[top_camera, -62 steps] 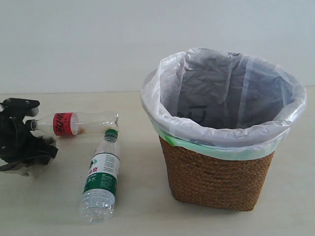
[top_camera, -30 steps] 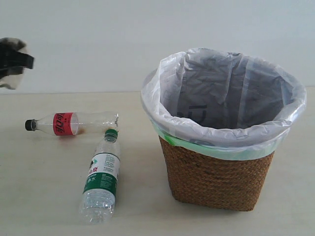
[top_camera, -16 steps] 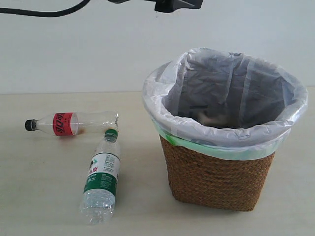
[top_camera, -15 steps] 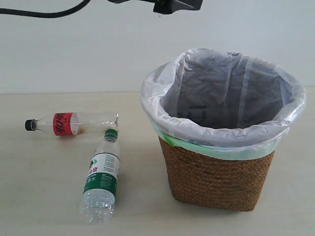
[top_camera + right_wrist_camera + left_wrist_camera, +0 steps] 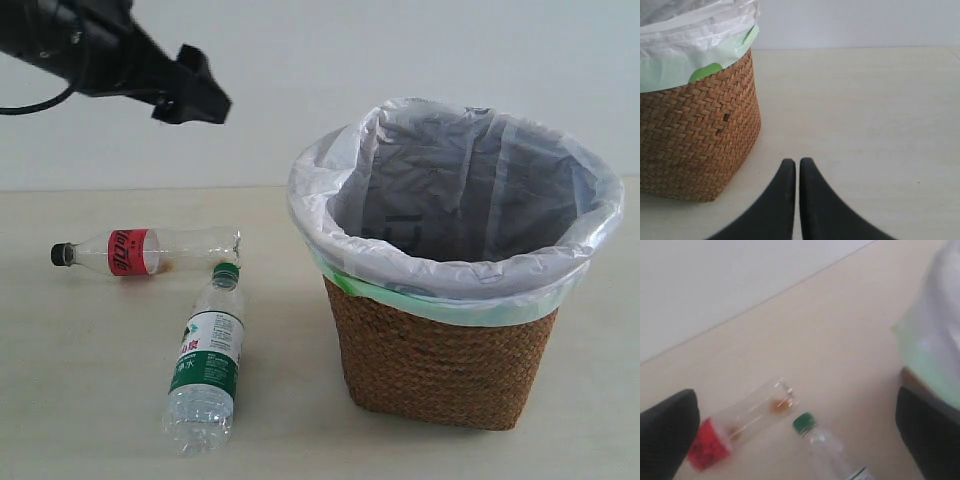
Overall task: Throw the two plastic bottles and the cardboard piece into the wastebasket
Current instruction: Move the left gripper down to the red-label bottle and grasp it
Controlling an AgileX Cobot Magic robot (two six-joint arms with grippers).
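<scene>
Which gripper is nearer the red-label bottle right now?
Left. The left gripper hangs open in the air above the red-label bottle; the right gripper sits shut, low beside the wastebasket, with no bottle in its wrist view.

The red-labelled bottle (image 5: 150, 250) and green-capped bottle (image 5: 208, 360) are lying flat below the left fingers (image 5: 665, 432); the wicker wastebasket (image 5: 440, 360) is standing upright beside the right fingers (image 5: 780, 200).

Red-label bottle (image 5: 133, 251), green-label bottle (image 5: 208, 362) — print too blurred, unreadable.
</scene>
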